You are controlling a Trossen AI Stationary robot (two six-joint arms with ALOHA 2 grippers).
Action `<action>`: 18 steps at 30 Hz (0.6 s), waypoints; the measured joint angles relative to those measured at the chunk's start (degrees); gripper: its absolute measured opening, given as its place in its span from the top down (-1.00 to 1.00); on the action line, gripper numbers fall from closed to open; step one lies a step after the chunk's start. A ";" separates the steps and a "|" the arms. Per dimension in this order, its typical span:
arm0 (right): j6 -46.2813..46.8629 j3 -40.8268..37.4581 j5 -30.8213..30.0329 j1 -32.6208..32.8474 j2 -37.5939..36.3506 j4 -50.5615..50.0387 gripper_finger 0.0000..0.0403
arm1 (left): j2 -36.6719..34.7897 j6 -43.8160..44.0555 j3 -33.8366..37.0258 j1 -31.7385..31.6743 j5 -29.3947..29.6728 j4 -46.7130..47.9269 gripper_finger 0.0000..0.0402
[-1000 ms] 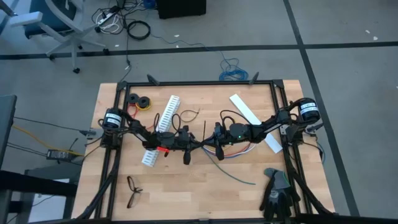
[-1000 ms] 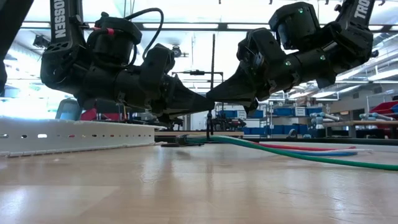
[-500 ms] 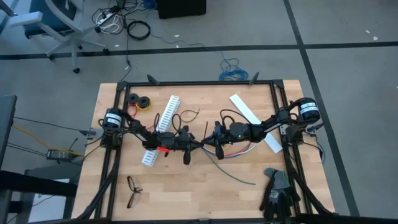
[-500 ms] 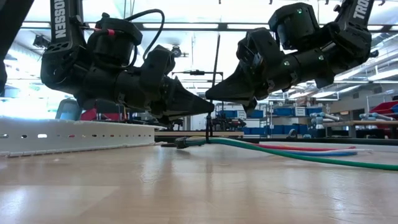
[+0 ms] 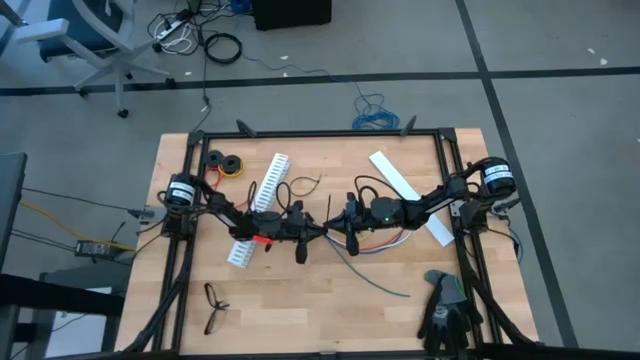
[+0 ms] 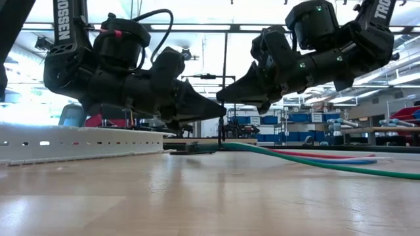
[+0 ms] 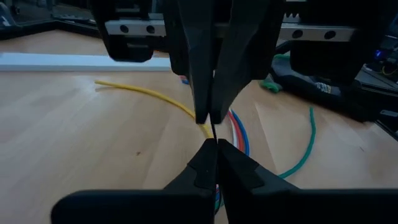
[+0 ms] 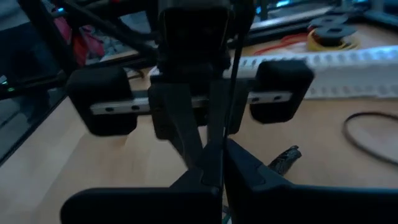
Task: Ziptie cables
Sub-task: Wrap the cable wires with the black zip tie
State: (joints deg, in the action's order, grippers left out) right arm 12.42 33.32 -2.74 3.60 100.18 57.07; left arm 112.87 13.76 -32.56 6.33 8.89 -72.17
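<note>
I am seeing the right gripper (image 6: 222, 98) sitting slightly higher than a moment ago, tip to tip with the left gripper (image 6: 220, 111) at mid-table. Both are pinching shut on one upright black ziptie (image 6: 225, 85), which is standing between their tips. The cables (image 5: 385, 243) are lying on the table (image 5: 300, 300) just under the right gripper.

The high view looks straight down from well above the pale wooden desk (image 5: 300, 300), taking in both arms and the grey floor around. The low view sits at desk-top height, facing level across the wood into the room behind. Each wrist view looks forward, very close, past its own arm's dark jaws at the other arm. All four views share the desk's middle, where the arms meet.
</note>
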 joint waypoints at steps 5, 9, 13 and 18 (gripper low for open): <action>-2.61 0.00 -3.93 0.00 -2.53 -1.60 1.00 | -0.10 0.00 -0.06 0.00 2.52 0.18 0.91; -3.63 0.00 -6.95 0.00 -3.70 -3.46 1.00 | -0.10 0.00 -0.06 0.00 3.25 0.70 0.91; -3.69 0.00 -7.82 0.00 -3.74 -3.31 1.00 | -0.10 -0.06 -0.04 0.00 4.65 3.10 0.91; -3.69 0.00 -8.22 -0.07 -3.74 -2.66 1.00 | -0.10 -0.02 -0.04 0.01 5.02 6.15 0.90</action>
State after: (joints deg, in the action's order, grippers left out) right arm 8.73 33.32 -10.96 3.53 96.44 54.40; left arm 112.77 13.74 -32.60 6.33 13.91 -66.01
